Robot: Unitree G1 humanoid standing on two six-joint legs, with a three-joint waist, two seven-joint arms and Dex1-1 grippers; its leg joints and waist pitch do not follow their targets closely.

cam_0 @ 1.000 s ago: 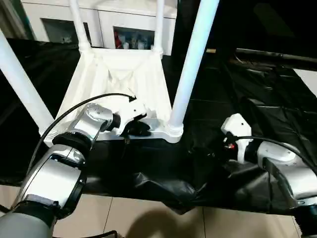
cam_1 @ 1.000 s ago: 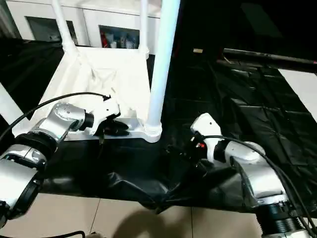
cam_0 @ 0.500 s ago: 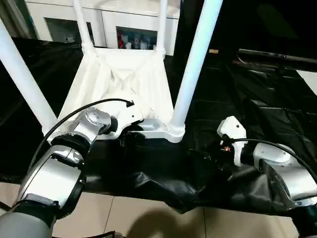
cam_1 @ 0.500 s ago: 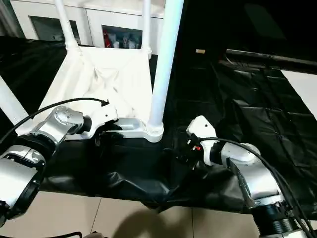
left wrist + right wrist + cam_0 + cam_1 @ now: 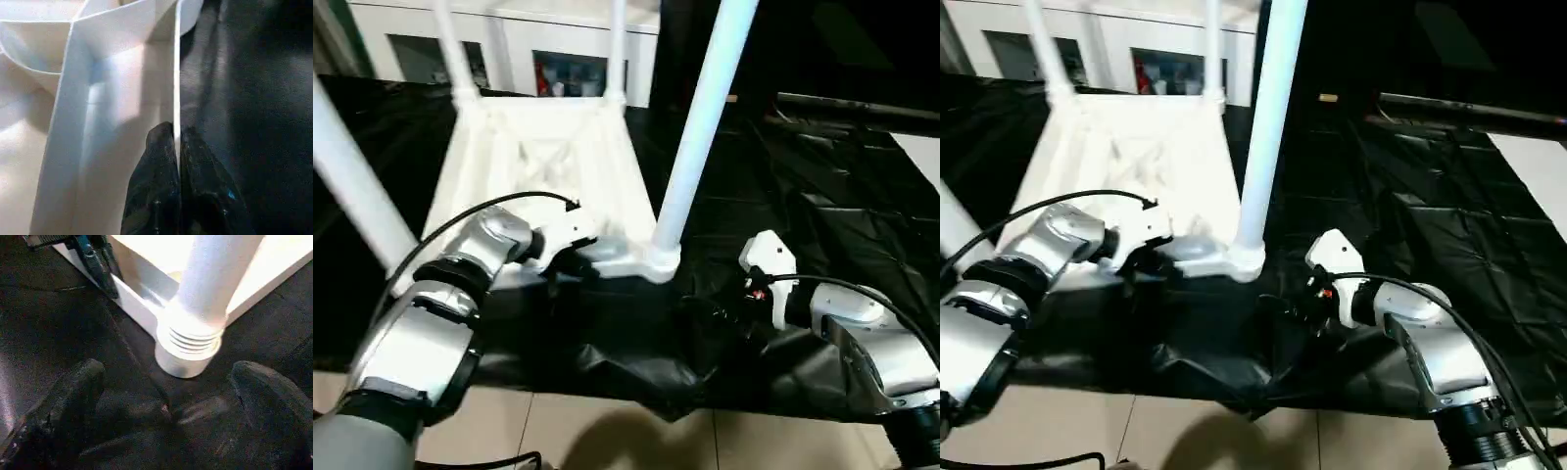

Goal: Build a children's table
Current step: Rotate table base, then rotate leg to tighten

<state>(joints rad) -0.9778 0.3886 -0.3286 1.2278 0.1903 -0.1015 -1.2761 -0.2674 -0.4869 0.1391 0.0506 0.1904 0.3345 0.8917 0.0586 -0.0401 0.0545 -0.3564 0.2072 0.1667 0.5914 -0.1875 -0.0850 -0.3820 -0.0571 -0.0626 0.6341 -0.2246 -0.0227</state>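
I had the left pincer [image 5: 177, 147] closed on the near rim of the tabletop [image 5: 543, 157], one black finger [image 5: 159, 161] inside the thin white wall and the other outside it, so the edge stood pinched between them. The tabletop lay upside down on the black-sheeted counter [image 5: 822, 206], ribbed underside up, stretching away from that pincer, with its legs rising from the corner sockets. The nearest leg [image 5: 700, 117] stood in the socket [image 5: 188, 355] just off to the right of my left pincer, along the same rim. My right pincer [image 5: 166, 391] stood wide open and empty, its two fingers spread low over the black sheet, with that socket and leg directly ahead between them but clear of both pads.
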